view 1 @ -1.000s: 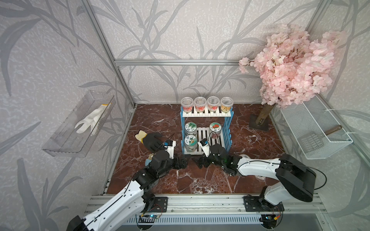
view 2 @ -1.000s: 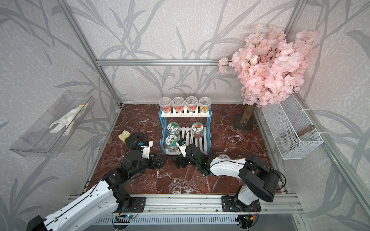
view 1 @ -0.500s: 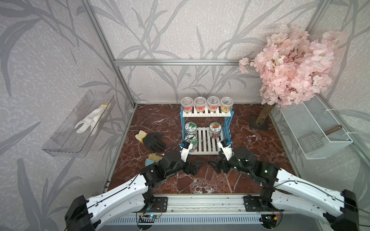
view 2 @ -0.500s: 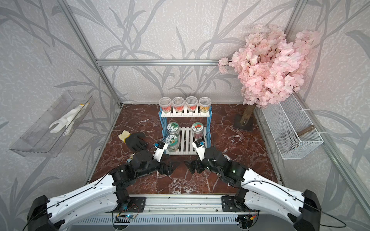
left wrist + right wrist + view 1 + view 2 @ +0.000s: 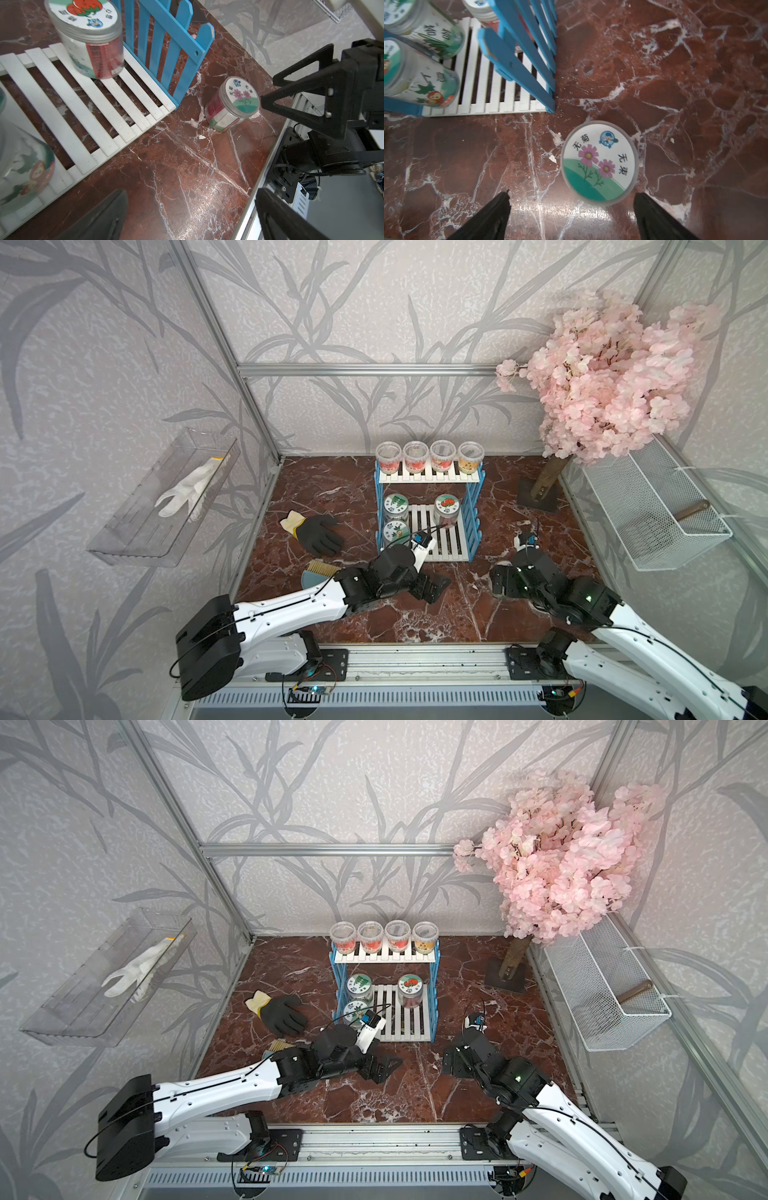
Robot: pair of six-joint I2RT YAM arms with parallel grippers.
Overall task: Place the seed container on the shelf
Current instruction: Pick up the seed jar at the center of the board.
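The seed container [image 5: 599, 161] is a clear jar with a pink-flower lid. It stands upright on the marble floor just off the front right corner of the shelf [image 5: 473, 510], and it also shows as the flower-lid jar [image 5: 231, 104] in the left wrist view. My right gripper [image 5: 572, 194] hangs over it, open, and the jar lies just ahead of its fingertips, untouched. In both top views the right gripper [image 5: 498, 580] hides most of the jar. My left gripper [image 5: 191, 195] is open and empty over bare floor in front of the shelf [image 5: 166, 52].
Three lidded jars [image 5: 395, 506] stand on the shelf's lower tier and several cups [image 5: 430, 456] on the upper tier. A black glove [image 5: 318, 533] and a brush [image 5: 320, 572] lie left of the shelf. A pink tree [image 5: 602, 377] and a wire basket [image 5: 652, 510] are on the right, a clear wall tray [image 5: 166, 497] on the left.
Both grippers have drawn back from the shelf's front and shifted right. The right one now hangs over the flower-lid jar. Neither has taken hold of anything.
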